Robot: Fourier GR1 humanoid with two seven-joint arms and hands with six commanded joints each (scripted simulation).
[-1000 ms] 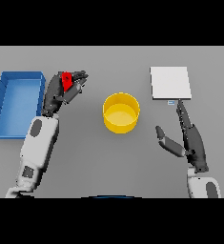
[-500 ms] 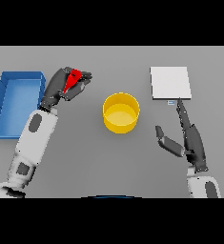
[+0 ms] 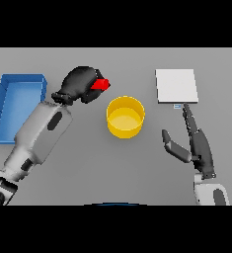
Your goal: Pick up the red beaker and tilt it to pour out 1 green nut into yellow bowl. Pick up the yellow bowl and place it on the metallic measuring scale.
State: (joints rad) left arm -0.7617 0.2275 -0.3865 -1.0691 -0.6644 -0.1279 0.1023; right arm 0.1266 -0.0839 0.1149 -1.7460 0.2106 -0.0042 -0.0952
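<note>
While our left hand [image 3: 79, 85] clasps the tilted red beaker [image 3: 100, 84] just left of the yellow bowl [image 3: 125, 116], seemingly for pouring, our right hand [image 3: 196, 143] waits open, right of it.

A dark left hand [image 3: 79, 85] grips a bright red beaker [image 3: 100, 85]. Just right of it stands a plain yellow round bowl [image 3: 125, 116]; left, a blue rectangular tray [image 3: 18, 81]. Beyond the dark right hand [image 3: 199, 146]: a pale metallic square scale [image 3: 176, 85].
</note>
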